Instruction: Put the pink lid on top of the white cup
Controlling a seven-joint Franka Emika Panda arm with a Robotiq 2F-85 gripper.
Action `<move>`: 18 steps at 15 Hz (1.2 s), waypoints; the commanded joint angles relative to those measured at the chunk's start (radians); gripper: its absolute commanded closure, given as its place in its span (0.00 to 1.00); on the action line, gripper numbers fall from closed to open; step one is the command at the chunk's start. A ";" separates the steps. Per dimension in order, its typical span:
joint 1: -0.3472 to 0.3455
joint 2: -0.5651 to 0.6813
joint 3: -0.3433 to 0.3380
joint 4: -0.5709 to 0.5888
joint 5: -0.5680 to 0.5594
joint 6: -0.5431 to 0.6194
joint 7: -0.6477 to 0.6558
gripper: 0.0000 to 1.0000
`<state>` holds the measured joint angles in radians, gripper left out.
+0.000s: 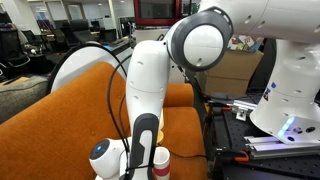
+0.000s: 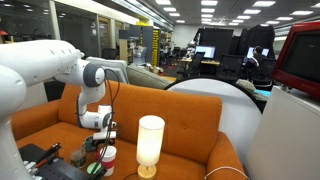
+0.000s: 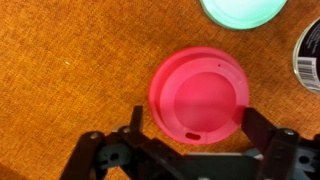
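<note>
The pink lid (image 3: 198, 95) fills the middle of the wrist view, lying flat with its top up over the orange fabric. My gripper (image 3: 195, 125) is open and straddles it. The right finger touches the lid's edge and the left finger stands a little off it. I cannot tell whether the white cup is under the lid. In an exterior view a small white and red object (image 1: 160, 160) stands right beside the lowered gripper (image 1: 145, 150). In an exterior view the gripper (image 2: 100, 140) hangs low over small objects on the sofa seat.
A teal round object (image 3: 243, 8) lies just beyond the lid, and a pale-rimmed jar (image 3: 310, 48) lies to its right. A tall cream cylinder (image 2: 150, 143) stands on the orange sofa (image 2: 190, 120). Black equipment (image 1: 235, 130) sits beside the sofa.
</note>
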<state>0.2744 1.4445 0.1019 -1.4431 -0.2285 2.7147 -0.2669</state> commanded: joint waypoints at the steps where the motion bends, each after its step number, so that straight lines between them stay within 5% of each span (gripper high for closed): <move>1: -0.025 -0.016 0.015 -0.028 -0.010 0.016 -0.005 0.00; 12: -0.031 0.004 0.030 -0.034 -0.009 0.009 -0.014 0.00; 13: -0.035 0.008 0.031 -0.032 -0.008 0.010 -0.016 0.06; 14: -0.038 0.008 0.031 -0.034 -0.008 0.012 -0.016 0.28; 18: -0.051 0.001 0.031 -0.040 -0.007 0.018 -0.015 0.35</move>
<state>0.2501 1.4507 0.1190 -1.4709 -0.2284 2.7146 -0.2684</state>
